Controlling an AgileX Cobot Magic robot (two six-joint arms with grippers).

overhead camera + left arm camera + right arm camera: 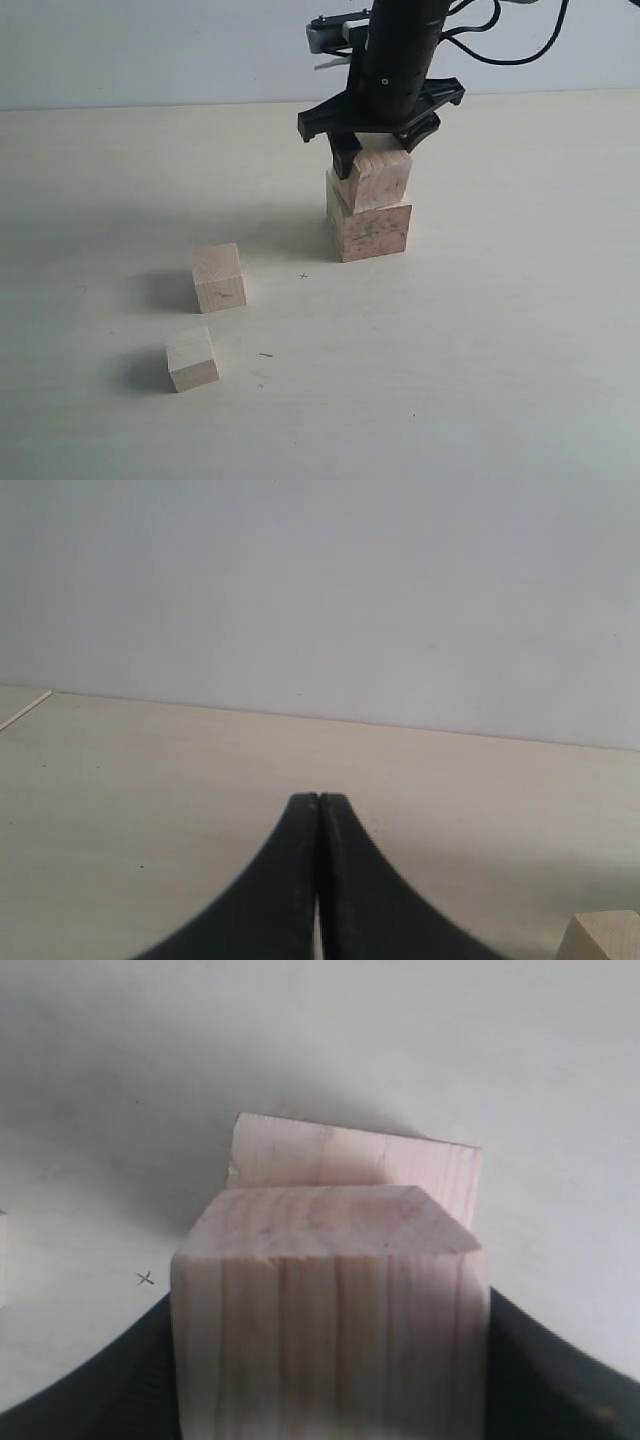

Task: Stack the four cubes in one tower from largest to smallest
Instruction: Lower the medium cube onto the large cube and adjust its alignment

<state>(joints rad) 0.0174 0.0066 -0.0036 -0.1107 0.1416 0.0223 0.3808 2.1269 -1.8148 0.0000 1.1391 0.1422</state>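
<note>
Pinches striped-grain cube (380, 180) in right gripper (375, 155) atop mottled largest cube (370, 232): second tier by size. Leaves two paler cubes (219, 278) at 8 o'clock, next in order. Holds left gripper (318, 810) pressed together.

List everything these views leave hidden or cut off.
- Exterior view: the right gripper covers the striped cube's top face.
- Right wrist view: the striped cube hides its contact with the largest cube, so whether it sits flush cannot be told.
- Left wrist view: a cube corner is cut off by the frame edge; which cube is unclear.
- Exterior view: the left gripper lies outside the frame.
</note>
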